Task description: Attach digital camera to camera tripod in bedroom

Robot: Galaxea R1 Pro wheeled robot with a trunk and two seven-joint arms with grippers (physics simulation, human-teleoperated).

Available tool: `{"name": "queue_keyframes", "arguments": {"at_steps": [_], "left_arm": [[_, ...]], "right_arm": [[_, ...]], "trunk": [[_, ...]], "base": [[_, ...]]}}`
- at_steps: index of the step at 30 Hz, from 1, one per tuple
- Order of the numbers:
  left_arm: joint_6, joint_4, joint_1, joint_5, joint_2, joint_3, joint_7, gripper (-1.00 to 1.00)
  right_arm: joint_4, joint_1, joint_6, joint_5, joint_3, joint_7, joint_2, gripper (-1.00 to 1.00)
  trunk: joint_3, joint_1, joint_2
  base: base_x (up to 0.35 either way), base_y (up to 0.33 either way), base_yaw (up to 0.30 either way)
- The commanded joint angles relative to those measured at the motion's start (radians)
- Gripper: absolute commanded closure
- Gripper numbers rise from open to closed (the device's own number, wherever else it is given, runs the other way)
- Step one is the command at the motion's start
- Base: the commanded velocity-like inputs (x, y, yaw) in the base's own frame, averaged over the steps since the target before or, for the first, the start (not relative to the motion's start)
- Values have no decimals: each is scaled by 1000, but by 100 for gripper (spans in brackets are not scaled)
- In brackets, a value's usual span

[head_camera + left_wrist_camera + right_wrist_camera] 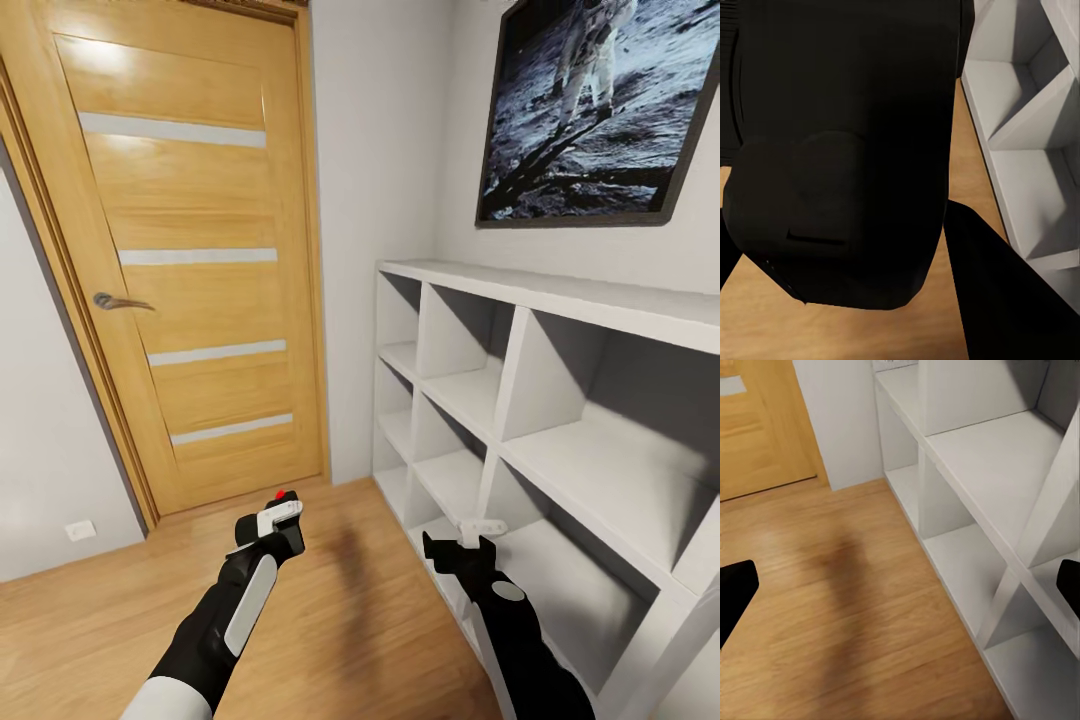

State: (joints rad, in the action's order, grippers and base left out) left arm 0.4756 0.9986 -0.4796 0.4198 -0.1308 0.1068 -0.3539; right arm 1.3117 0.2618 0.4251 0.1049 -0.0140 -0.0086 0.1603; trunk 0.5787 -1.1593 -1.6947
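The digital camera sits pinched in your left gripper, held low over the wood floor facing the closed door. Your right gripper is spread, holding nothing, beside the white cubby shelf. With the tripod's bearing unknown, turn to find it; the left arm carries.

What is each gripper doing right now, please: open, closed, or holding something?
Left gripper: closed on the digital camera.
Right gripper: open, holding nothing.
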Motion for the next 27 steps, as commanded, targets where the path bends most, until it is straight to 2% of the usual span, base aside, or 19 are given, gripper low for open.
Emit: {"name": "queue_keyframes", "arguments": {"at_steps": [1, 12, 27], "left_arm": [[0, 2, -1, 8, 0, 2, -8, 100], [-53, 2, -1, 11, 0, 4, -8, 100], [-55, -7, -1, 12, 0, 3, -8, 100]], "right_arm": [[1, 1, 6, 10, -1, 2, 1, -100], [3, 1, 10, 10, -4, 2, 1, -100], [3, 1, 14, 10, -4, 2, 0, -100]], "trunk": [[-2, 4, 7], [-37, 46, 84], [-84, 104, 189]], "base": [[0, 0, 0], [0, 0, 0], [0, 0, 0]]}}
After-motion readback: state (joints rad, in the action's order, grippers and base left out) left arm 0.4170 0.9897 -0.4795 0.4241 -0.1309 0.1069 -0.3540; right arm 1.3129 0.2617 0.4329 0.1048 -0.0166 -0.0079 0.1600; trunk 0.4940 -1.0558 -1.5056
